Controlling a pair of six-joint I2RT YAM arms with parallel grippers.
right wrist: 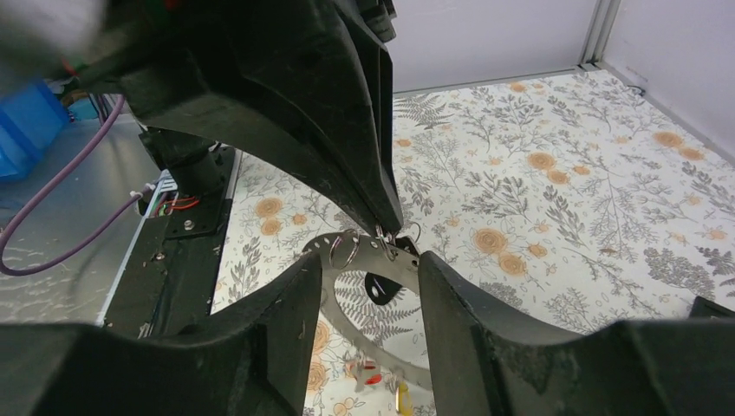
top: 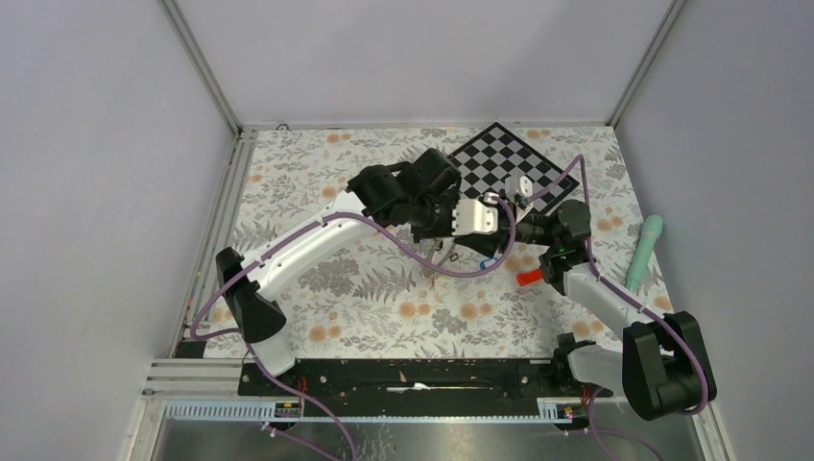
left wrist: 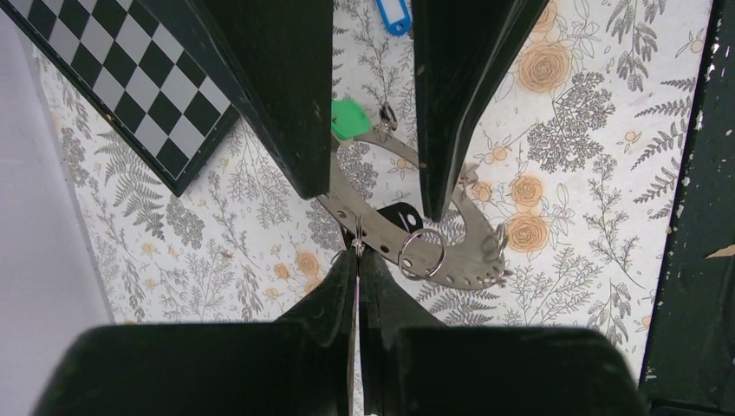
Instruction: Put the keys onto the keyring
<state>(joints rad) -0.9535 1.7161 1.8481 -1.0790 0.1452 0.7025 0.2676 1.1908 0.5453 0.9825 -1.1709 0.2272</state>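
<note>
**Two arms, one ring.** On the one flowered table [top: 384, 317], my left arm [top: 307, 235] and right arm [top: 600, 298] meet at mid-table, just near of the one chequered board [top: 504, 158]. One mint stick [top: 645, 250] lies by the right edge, well apart. One red oblong [top: 528, 278] lies beside my right arm.

The one keyring [left wrist: 468, 263], a flat grey ring drilled with small holes, sits tilted between my two hands with its held edge raised. My left gripper [left wrist: 357, 256] is clenched on a small split ring at that edge, its fingers pressed flat together over the metal. My right gripper [right wrist: 368, 264] is released. Its fingers stand apart, one to each side of the ring's band, which crosses the gap.

I count three key tags from my left wrist. The green tag [left wrist: 349, 119] is beside the ring's far arc, and the blue tag [left wrist: 394, 16] lies farther off on the cloth. The black tag [left wrist: 400, 215] shows through the ring's hole. At least two small split rings [left wrist: 422, 253] sit on the band near my left fingertips.

The overhead view alone shows the arms, the stick and the oblong, but my hands hide most of the ring there. Only my left wrist shows the green tag. Only my right wrist shows a red and a yellow fleck at its lower edge, too small to name. I cannot tell whether any key is threaded on.
</note>
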